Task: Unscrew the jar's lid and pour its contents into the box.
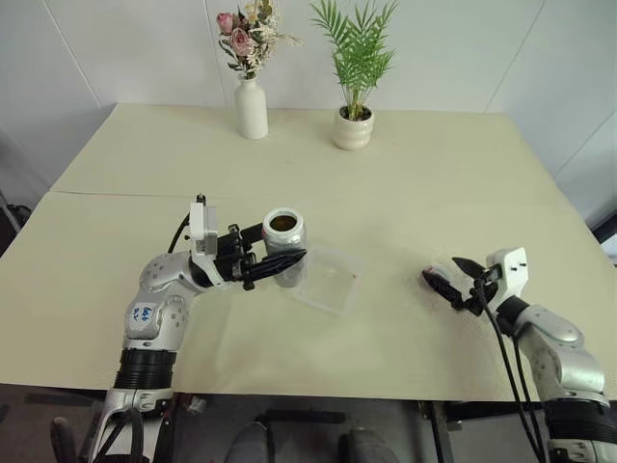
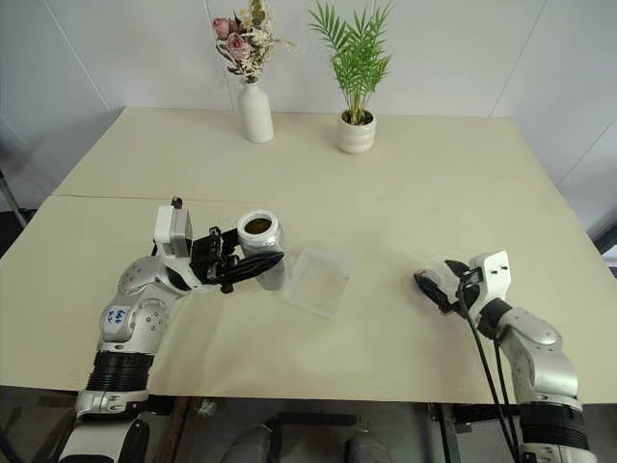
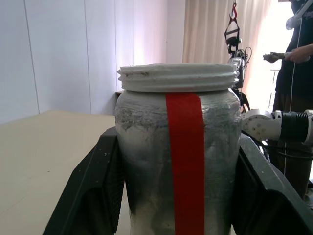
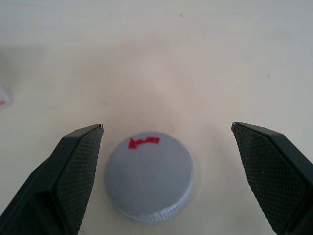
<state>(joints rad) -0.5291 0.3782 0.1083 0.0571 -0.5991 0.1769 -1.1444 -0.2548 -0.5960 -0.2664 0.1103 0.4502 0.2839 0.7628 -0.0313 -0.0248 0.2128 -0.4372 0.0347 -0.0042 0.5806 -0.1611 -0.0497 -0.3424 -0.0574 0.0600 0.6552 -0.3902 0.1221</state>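
Observation:
The jar (image 1: 284, 246) has no lid on it, and something dark shows inside its mouth. It stands upright, held just left of the box (image 1: 330, 280), a shallow clear square on the table. My left gripper (image 1: 280, 262) is shut on the jar's sides. In the left wrist view the jar (image 3: 176, 147) shows a red strip and a threaded white rim between the black fingers (image 3: 93, 196). The lid (image 4: 149, 176), round and grey-white with a red mark, lies flat on the table. My right gripper (image 4: 166, 127) stands open over it, a finger on each side and neither touching.
A white vase of flowers (image 1: 252, 108) and a white pot with a green plant (image 1: 353, 127) stand at the table's far edge. The table's front edge (image 1: 318, 394) runs close below both arms. A person (image 3: 293, 54) stands beyond the table.

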